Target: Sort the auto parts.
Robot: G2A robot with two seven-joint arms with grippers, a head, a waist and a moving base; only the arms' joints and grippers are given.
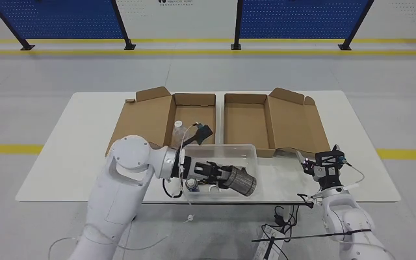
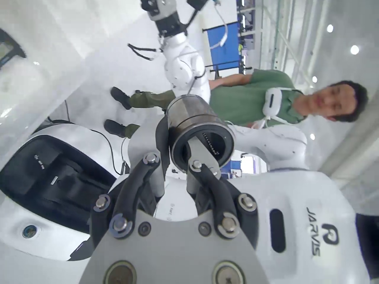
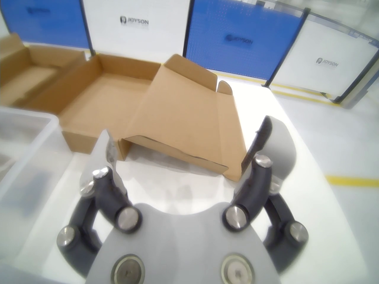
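Two open brown cardboard boxes sit side by side toward the far edge of a white table (image 1: 84, 149). The left cardboard box (image 1: 195, 99) comes first. In front of it, at the table's near edge, stands a clear plastic bin (image 1: 221, 148). The left gripper (image 1: 229, 177) (image 2: 177, 149) hangs over this bin, pinching a dark metal cylinder (image 1: 244, 182) (image 2: 201, 119) by its wall, one finger inside the bore and one outside. The cylinder is held above the bin's near right corner. Next comes the right cardboard box (image 1: 247, 127) (image 3: 100, 90). The right gripper (image 1: 304, 162) (image 3: 185, 131) is near the table's near right corner, fingers spread wide apart, holding nothing
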